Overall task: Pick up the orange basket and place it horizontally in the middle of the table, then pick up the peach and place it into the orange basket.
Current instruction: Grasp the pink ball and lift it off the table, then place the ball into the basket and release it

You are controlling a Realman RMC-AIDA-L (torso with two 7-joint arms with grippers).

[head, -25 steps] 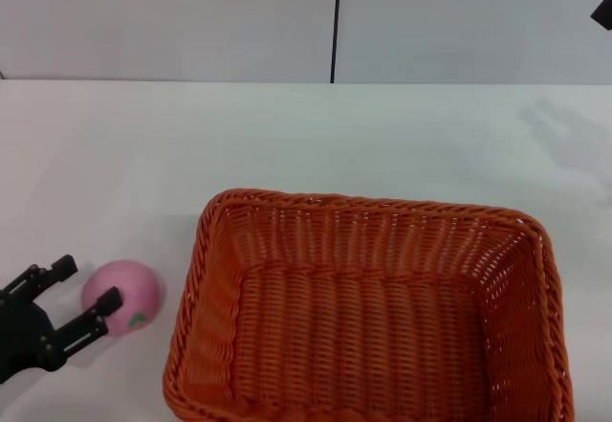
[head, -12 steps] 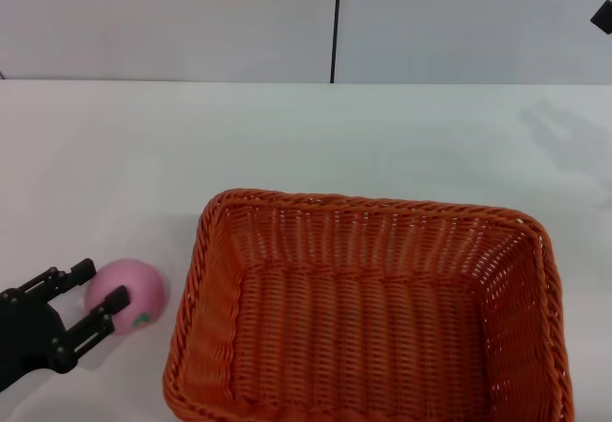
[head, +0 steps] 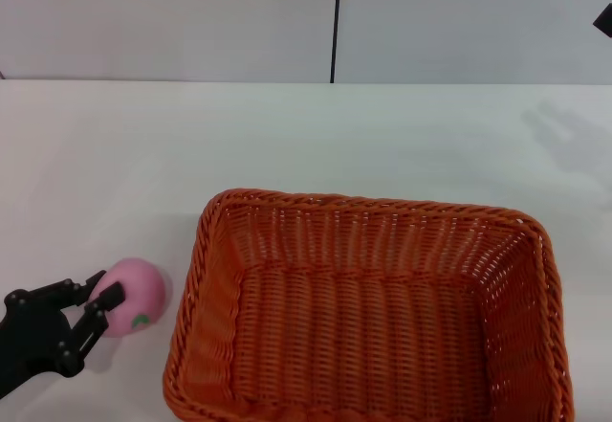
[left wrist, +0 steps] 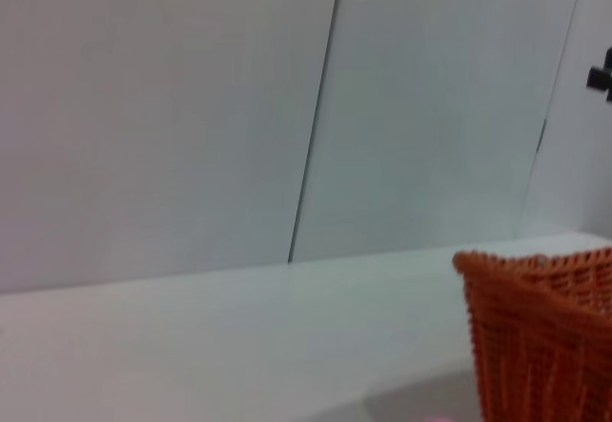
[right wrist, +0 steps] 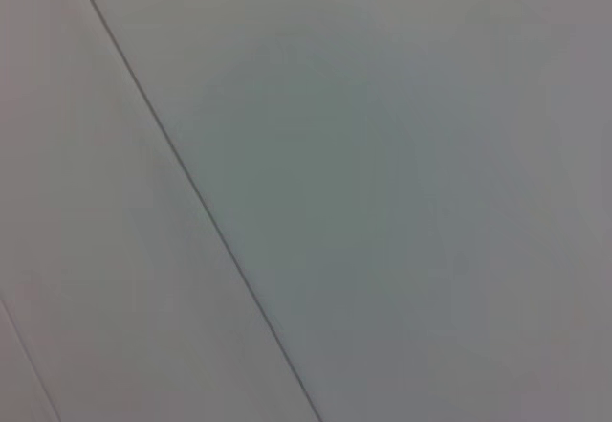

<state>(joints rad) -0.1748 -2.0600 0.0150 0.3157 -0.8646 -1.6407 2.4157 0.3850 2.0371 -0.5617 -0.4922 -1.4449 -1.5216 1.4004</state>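
The orange basket [head: 203, 278] lies lengthwise on the white table [head: 287, 135], from the centre toward the right front; one of its corners [left wrist: 535, 326] shows in the left wrist view. Just left of the basket, on the table, rests the pink peach [head: 139, 290]. My left gripper [head: 105, 286] comes in from the lower left, its two black fingers drawn close together and pinching the peach's left side. Only a black bit of my right gripper [head: 604, 18] shows, raised at the far right edge, away from both objects.
A pale wall with a dark vertical seam [head: 336, 20] stands behind the table's far edge. Bare tabletop stretches behind and left of the basket. The right wrist view shows only wall.
My left gripper has slid right toward the peach and its fingers have narrowed from wide apart to close on it. The peach has shifted slightly right. The basket has not moved.
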